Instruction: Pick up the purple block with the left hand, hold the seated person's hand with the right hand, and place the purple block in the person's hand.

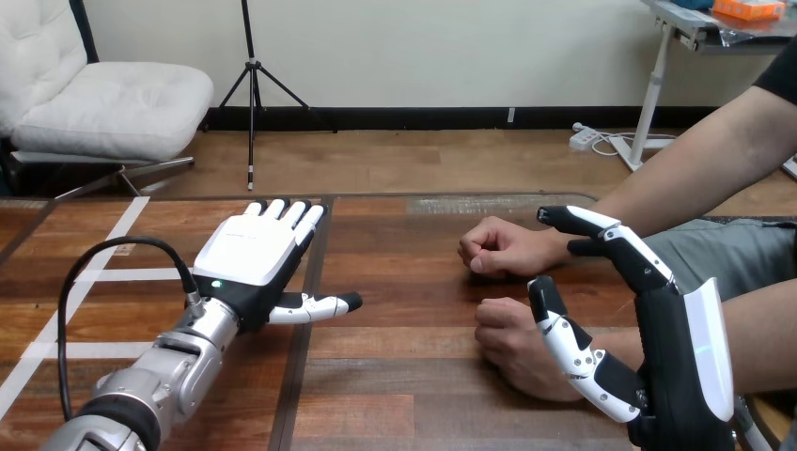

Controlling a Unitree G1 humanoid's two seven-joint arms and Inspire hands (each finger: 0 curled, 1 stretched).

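Note:
My left hand (252, 252) hovers palm down over the left half of the wooden table (414, 376), fingers straight and pointing away from me, thumb out to the right. It is open with nothing in it. My right hand (679, 362) stands on edge at the right, palm facing left, open. Its thumb (569, 343) crosses in front of the wrist of the person's near hand (507, 340), a loose fist on the table. Its fingers (601, 230) reach over the wrist of the person's far hand (498, 248), also a fist. I cannot tell whether they touch.
Both of the person's forearms come in from the right edge and lie across the right side of the table. White tape lines (113, 274) mark the table's left part. A dark seam (305, 329) runs front to back beside my left hand.

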